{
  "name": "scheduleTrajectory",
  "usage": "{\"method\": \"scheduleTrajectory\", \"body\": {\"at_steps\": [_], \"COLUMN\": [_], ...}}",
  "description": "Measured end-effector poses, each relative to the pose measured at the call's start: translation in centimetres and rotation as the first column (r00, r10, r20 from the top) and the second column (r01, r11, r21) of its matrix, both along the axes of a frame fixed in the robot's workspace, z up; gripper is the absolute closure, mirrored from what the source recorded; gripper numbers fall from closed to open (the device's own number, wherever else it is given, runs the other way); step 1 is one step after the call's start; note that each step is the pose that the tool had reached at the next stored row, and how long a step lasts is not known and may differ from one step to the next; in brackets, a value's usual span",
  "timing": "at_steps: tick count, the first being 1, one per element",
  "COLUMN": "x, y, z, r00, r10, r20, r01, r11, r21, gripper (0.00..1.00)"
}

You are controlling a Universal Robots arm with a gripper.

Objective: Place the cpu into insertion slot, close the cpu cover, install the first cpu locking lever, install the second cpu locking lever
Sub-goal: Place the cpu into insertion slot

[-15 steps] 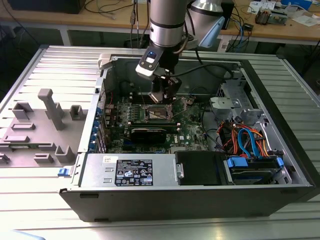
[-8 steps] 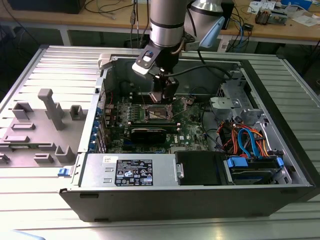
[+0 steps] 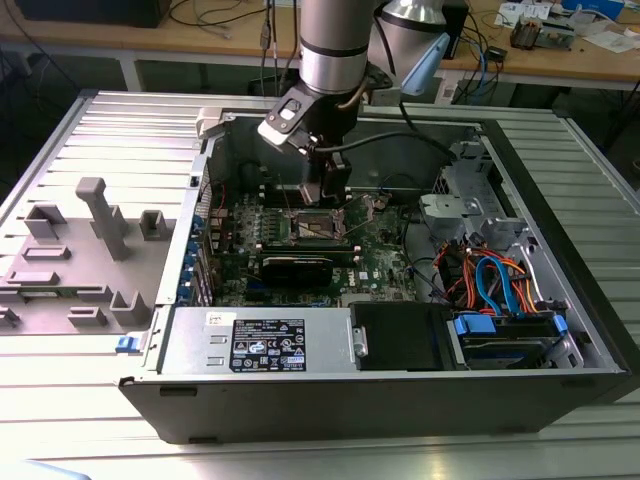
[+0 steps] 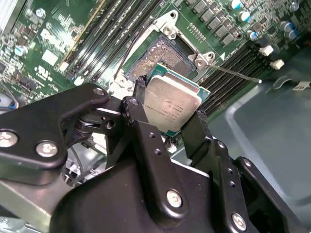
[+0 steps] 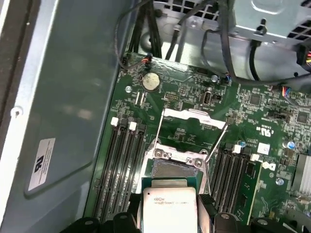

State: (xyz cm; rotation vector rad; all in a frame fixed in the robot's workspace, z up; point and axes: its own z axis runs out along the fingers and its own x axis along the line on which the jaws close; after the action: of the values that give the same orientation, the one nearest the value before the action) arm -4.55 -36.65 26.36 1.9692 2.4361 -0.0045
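Closest to the camera are my two black fingers (image 4: pixel 141 131). They pinch the cpu (image 4: pixel 171 104) by two of its sides. My pincer (image 4: pixel 170 110) is closed only as far as the chip is wide, so the chip sits tight between the tips. Its dull silver top faces the camera in both wrist views.

I hold the cpu just over the insertion slot (image 4: pixel 160 56), and it is not in it. The slot is a dark square with a silver rim, and part of it peeks out past the chip's edge.

The cpu cover (image 5: pixel 189 114) is tipped up and open on the side of the slot toward the exterior view's right. I can see green board through its big window. One thin locking lever (image 4: pixel 238 74) sticks out loose beside the slot, hooked on nothing.

Long black memory slots (image 5: pixel 121 165) run along both sides of the slot on the green circuit board (image 5: pixel 184 133). A round silver battery (image 5: pixel 150 81) sits farther off on the board.

All of this lies inside an open computer case (image 3: pixel 400 400). My silver arm (image 3: pixel 330 50) reaches down into it from the far side. A silver power box (image 3: pixel 260 340) is at the near wall. Blue and orange cables (image 3: pixel 500 280) bunch up on the exterior view's right. A grey tray (image 3: pixel 90 250) rests on the table (image 3: pixel 100 420) on the exterior view's left.
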Motion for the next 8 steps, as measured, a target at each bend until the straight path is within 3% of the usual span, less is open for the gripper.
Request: {"method": "scheduleTrajectory", "body": {"at_steps": [4,8], "x": [0.0,0.0], "y": [0.0,0.0], "z": [-0.06,-0.15], "r00": [0.998,0.9934], "r10": [-0.063,-0.115], "r20": [0.0,0.0002], "r01": [0.063,0.115], "r11": [0.998,0.9934], "r21": [0.0,-0.0001], "gripper": [0.45,0.45]}}
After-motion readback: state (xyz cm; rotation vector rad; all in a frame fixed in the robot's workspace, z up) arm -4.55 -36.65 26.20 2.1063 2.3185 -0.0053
